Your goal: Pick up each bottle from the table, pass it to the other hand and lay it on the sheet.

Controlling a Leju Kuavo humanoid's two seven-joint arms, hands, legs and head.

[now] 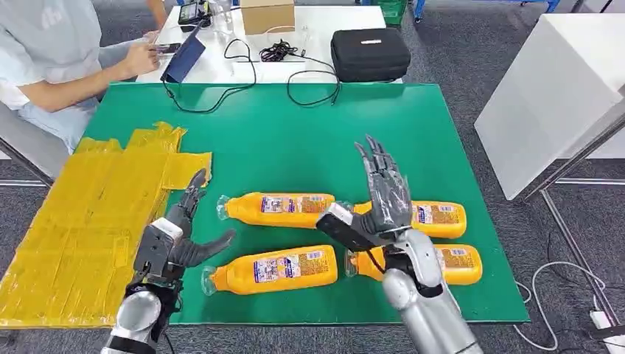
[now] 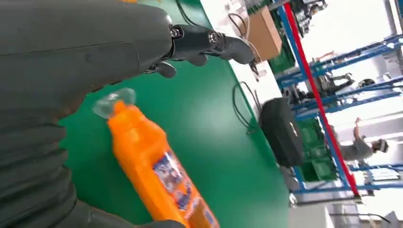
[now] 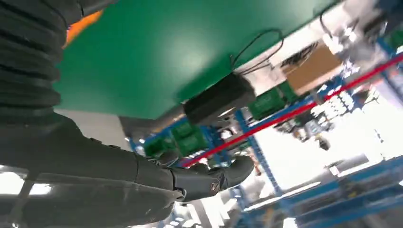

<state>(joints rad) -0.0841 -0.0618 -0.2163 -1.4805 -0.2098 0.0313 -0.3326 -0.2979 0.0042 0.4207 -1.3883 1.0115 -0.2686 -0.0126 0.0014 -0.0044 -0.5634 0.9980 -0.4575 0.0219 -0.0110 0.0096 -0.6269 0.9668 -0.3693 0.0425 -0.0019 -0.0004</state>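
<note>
Several orange bottles lie on the green table [image 1: 295, 133]: one upper left [image 1: 280, 209], one upper right [image 1: 435, 218], one lower left [image 1: 276, 270] and one lower right [image 1: 457, 264]. The yellow sheet [image 1: 81, 221] covers the table's left side. My left hand [image 1: 180, 232] hovers open at the sheet's edge, just left of the upper left bottle's clear cap [image 2: 113, 100]; the bottle [image 2: 157, 175] lies close below it in the left wrist view. My right hand [image 1: 379, 195] is raised with fingers spread above the right-hand bottles, holding nothing. Its fingers [image 3: 209, 180] show in the right wrist view.
A person [image 1: 51, 66] sits at the far left by a white table with a tablet [image 1: 184, 55], cables, a cardboard box [image 1: 267, 15] and a black case [image 1: 368, 53]. A white cabinet [image 1: 553, 96] stands to the right.
</note>
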